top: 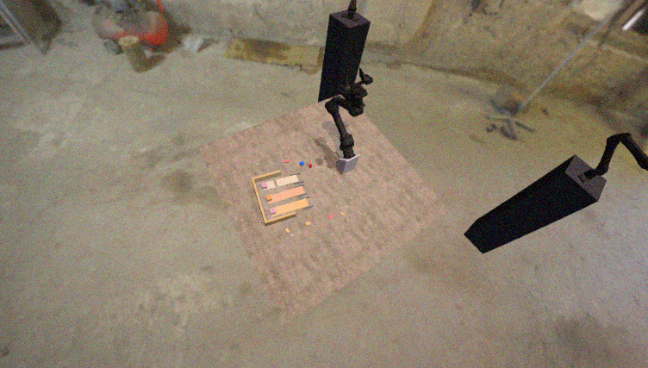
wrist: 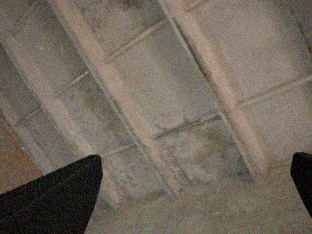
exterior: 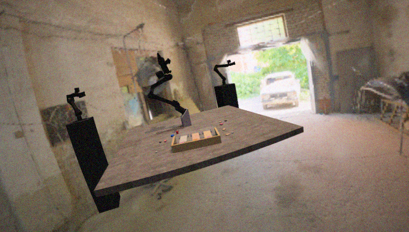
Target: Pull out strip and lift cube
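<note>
A low three-sided frame stands on the table around three strips. The pale strip shows a gap across it, with a pink cube at its walled end. The salmon middle strip carries an orange cube. The yellow-orange strip carries a pink cube. No gap shows in these two; labels are too small to read. My gripper is open and empty, pointing up high above the table, far from the strips.
A blue ball and a red ball lie between the frame and my arm's grey mount. Small red and orange bits lie beside the frame. Two other arms stand on black pillars.
</note>
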Action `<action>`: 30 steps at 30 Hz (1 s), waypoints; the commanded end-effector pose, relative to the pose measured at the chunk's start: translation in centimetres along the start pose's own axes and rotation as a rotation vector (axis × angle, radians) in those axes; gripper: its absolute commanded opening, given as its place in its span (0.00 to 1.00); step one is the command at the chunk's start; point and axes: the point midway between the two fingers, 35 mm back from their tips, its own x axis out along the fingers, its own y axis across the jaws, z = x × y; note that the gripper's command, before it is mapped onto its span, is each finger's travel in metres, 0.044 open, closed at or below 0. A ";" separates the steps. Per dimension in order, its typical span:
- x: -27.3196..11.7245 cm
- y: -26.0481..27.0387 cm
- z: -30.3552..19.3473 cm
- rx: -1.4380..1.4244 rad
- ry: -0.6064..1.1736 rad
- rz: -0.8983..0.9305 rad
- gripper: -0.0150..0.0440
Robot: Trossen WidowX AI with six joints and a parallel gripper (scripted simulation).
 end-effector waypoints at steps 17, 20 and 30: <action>-6.2 15.5 11.4 -1.368 -0.638 0.098 0.93; -7.8 18.1 12.2 -1.552 -0.757 0.072 0.93; -14.5 26.3 13.6 -2.109 -1.224 -0.140 0.93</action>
